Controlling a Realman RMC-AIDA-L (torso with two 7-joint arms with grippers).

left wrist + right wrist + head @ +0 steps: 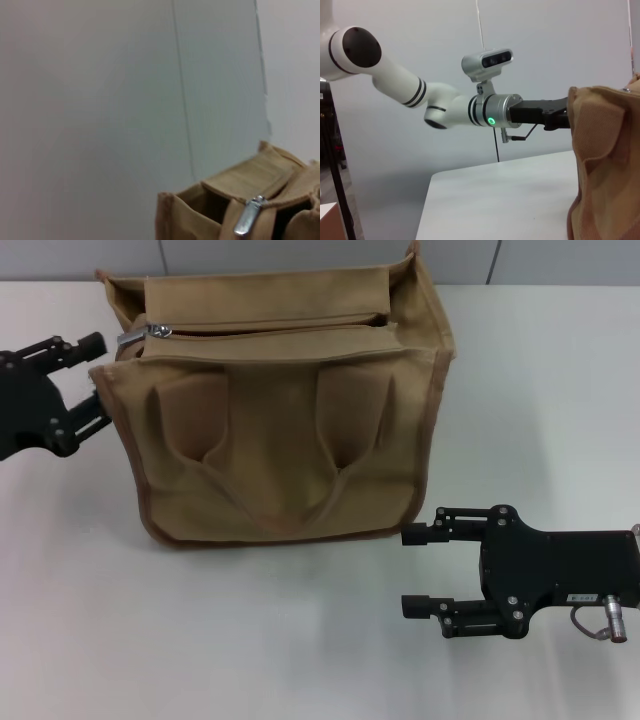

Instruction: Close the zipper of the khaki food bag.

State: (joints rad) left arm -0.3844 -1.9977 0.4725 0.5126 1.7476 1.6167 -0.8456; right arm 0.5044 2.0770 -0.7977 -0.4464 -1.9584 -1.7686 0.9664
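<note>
A khaki food bag (280, 430) stands upright on a white bench (250, 640), towards the far side, its two looped handles hanging down the near face. The zipper (270, 328) runs along the top and looks mostly undone, the top gaping, with the silver pull tab (135, 336) at the bag's left end. The left gripper (88, 375) sits just beside the bag's left edge, close to the tab, fingers spread with nothing between them. The right gripper (412, 570) rests near the bench's near right, apart from the bag, fingers spread and empty.
</note>
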